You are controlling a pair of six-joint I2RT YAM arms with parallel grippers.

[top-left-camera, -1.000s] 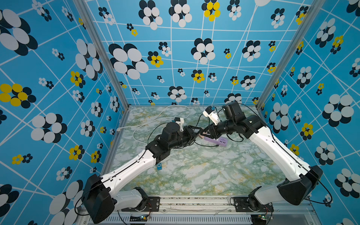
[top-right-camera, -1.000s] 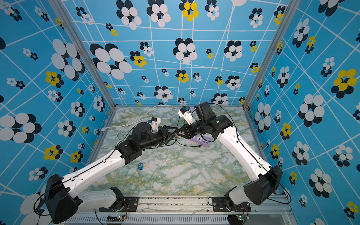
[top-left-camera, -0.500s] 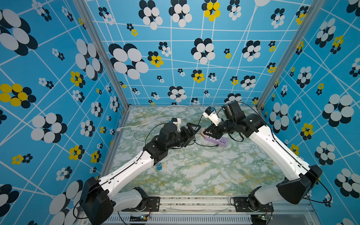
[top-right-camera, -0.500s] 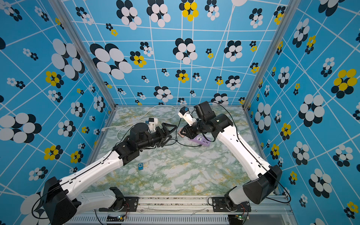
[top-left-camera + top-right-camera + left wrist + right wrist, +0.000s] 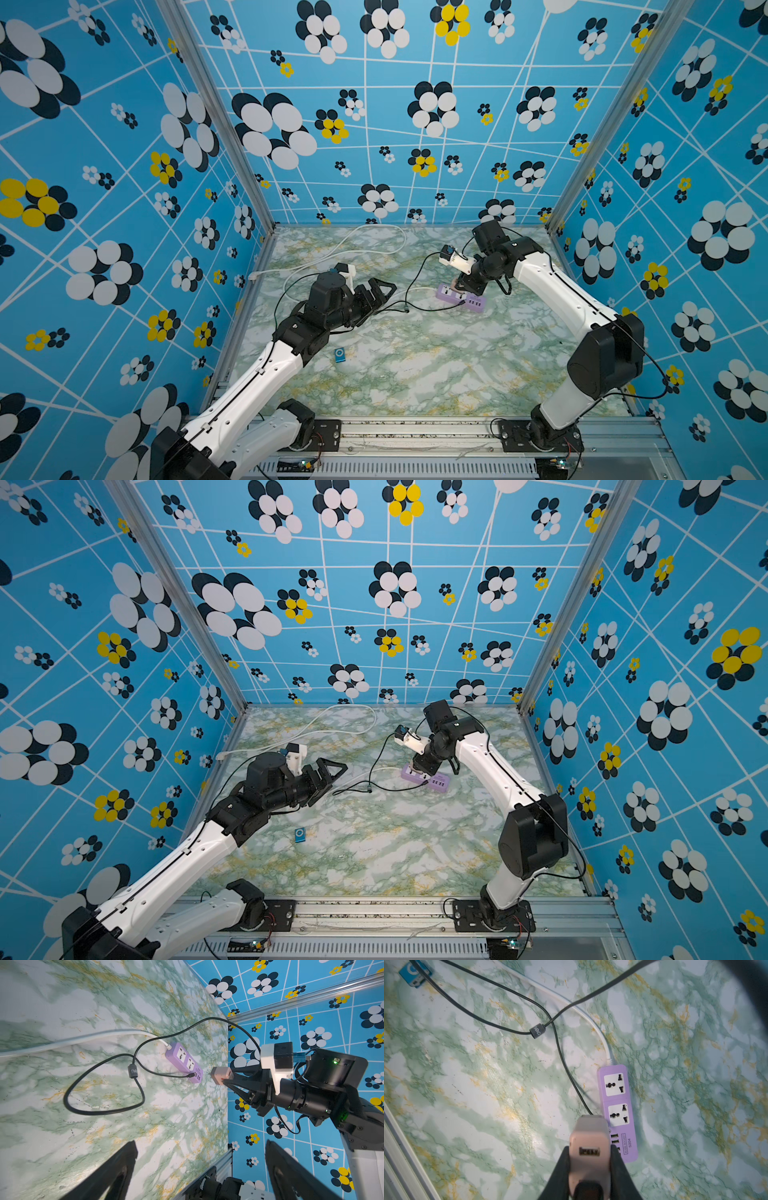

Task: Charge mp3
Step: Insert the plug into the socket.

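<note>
Right gripper (image 5: 589, 1153) clamps the pink cube charger (image 5: 588, 1134), lilac power strip (image 5: 616, 1101) just beneath it, apparently for plugging in. Left gripper (image 5: 200, 1142) stands wide, empty; mp3 (image 5: 340, 354) lies nearer the front rail.

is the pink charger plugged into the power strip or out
Out: the right gripper holds the pink charger clear of the power strip; both wall sockets are empty.

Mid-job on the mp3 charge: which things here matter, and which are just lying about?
Job: mp3; black cable, one end in the lilac power strip; pink charger in the right gripper; open left gripper.
Just there: the strip's white cord, marbled tabletop, flowered walls.
</note>
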